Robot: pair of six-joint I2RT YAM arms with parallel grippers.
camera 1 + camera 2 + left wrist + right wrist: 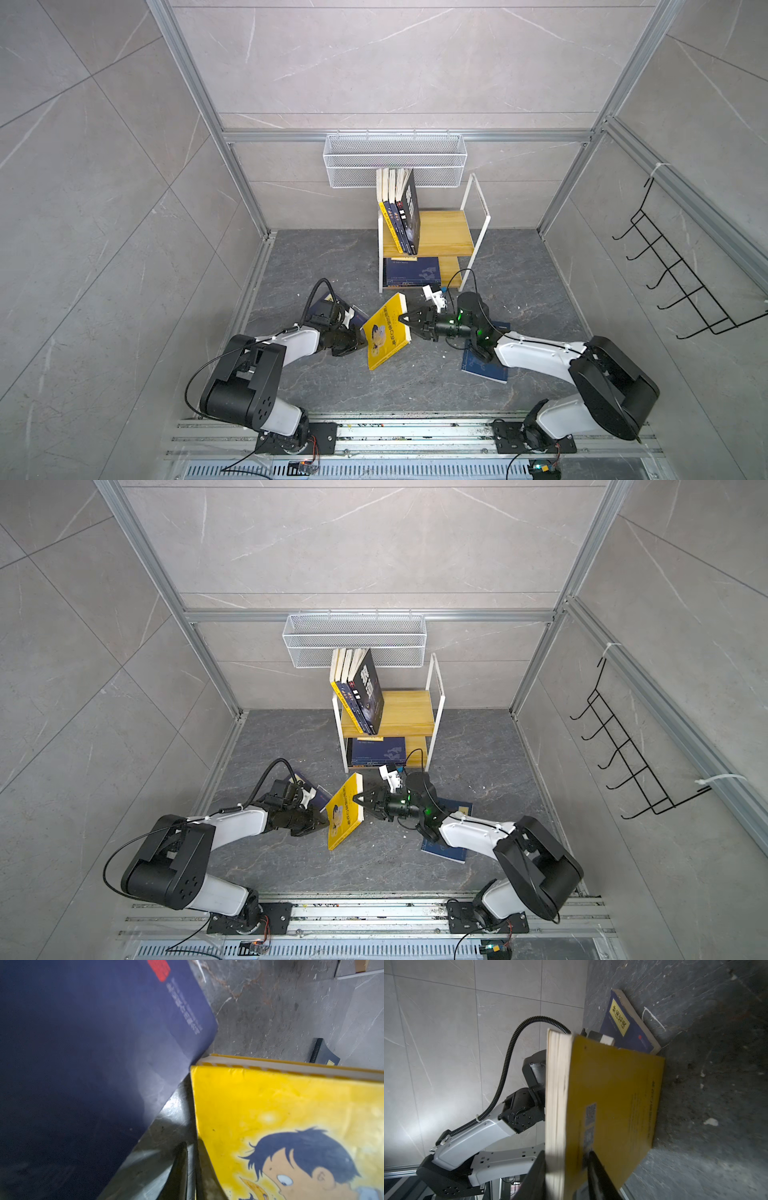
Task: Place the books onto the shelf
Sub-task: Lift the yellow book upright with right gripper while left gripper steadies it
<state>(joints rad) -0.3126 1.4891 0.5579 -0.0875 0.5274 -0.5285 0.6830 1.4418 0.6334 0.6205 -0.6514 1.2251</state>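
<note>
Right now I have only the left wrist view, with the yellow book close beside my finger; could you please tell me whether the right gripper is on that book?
Observer: Yes. The right gripper straddles the page edge of the yellow book, one finger on each cover; whether it is pressing I cannot tell.
Operator: Thank you. Is the book lying flat?
Observer: No. In both top views it stands tilted, spine edge down on the floor, page edge up.
Operator: Is there room on the shelf?
Observer: The shelf holds upright books at the left end of its top board in the top views; the rest of that board is bare.
</note>
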